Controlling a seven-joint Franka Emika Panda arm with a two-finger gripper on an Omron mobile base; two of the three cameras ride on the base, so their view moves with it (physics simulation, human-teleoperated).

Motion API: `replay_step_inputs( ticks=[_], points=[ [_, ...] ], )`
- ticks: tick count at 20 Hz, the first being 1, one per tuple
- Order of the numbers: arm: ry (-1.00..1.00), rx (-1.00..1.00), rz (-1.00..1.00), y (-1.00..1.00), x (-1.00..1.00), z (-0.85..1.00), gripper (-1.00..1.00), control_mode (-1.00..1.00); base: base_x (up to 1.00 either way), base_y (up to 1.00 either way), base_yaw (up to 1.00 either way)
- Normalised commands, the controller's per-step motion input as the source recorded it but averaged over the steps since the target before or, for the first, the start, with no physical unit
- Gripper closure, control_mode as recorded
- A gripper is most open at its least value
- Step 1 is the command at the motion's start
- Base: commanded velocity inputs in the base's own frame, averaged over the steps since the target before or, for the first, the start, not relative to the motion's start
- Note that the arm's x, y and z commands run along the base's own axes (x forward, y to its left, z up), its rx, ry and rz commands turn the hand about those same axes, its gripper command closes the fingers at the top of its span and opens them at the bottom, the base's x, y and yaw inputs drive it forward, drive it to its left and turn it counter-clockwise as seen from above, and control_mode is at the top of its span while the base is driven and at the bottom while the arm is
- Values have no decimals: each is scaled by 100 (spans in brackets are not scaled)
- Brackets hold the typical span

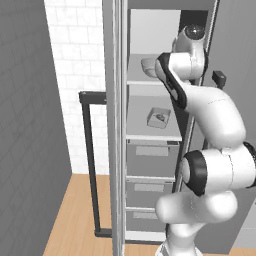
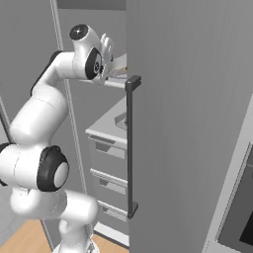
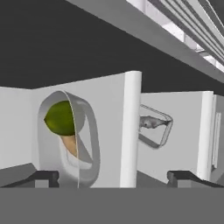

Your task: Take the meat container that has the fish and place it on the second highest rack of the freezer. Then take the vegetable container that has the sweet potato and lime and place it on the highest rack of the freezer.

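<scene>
The freezer (image 1: 117, 125) stands open with my arm reaching into its upper part. The vegetable container (image 3: 68, 140) rests on the highest rack (image 1: 142, 79), holding the lime (image 3: 61, 118) and the sweet potato (image 3: 71, 145). The hand view is rolled, so the shelf edge runs as an upright white bar. My gripper (image 3: 113, 177) is open, its fingertips wide apart just short of that container and not touching it. On the second rack (image 1: 140, 127) lies the meat container (image 1: 159, 118) with the fish (image 3: 151, 122) in it.
Grey drawers (image 1: 150, 155) stack below the two racks. The open door's black bar handle (image 1: 90, 165) stands to the left before a white tiled wall (image 1: 75, 60). In the right base view a closed grey door (image 2: 188, 123) with a black handle (image 2: 131, 148) hides most of the interior.
</scene>
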Motion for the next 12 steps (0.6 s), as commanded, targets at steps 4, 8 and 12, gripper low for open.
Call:
replay_step_inputs(
  ticks=[4, 8, 12],
  points=[
    [4, 0, 7, 0, -100, -5, -100, -100, 0, 0, 0],
    [5, 0, 11, 0, -100, -2, -100, -100, 0, 0, 0],
    [1, -1, 10, 0, -100, -9, -100, -100, 0, 0, 0]
  ],
)
